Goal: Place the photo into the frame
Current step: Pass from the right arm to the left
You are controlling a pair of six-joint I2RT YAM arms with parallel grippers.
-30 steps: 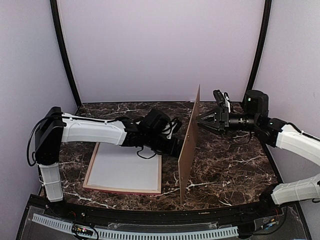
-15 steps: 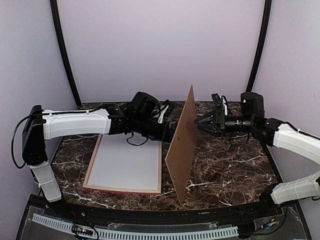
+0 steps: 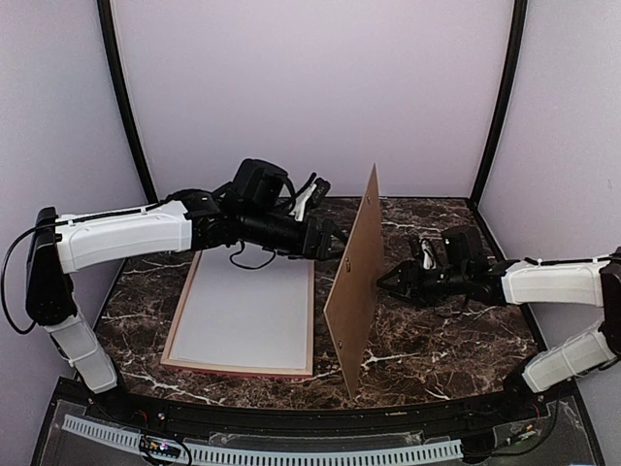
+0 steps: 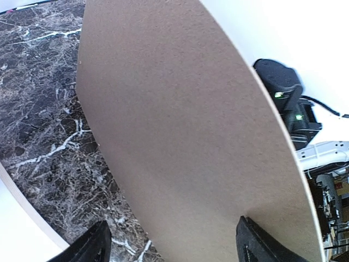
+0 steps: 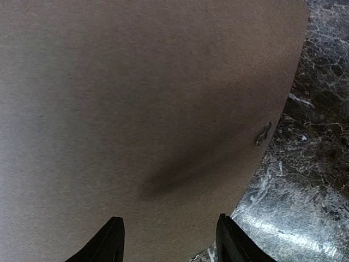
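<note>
Left tool (image 3: 328, 245) and right tool (image 3: 386, 282) are gaping beside the upright board (image 3: 351, 291).
Photo (image 3: 247, 320), lying in frame (image 3: 238, 370), is looking light, floppy; pinch its edge.

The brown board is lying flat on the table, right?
No, it isn't flat. The board stands up on its edge on the table. The top view shows it.

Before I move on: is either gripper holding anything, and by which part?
Nothing is gripped. The left gripper and right gripper are both open, facing opposite faces of the backing board standing on edge between them.
</note>
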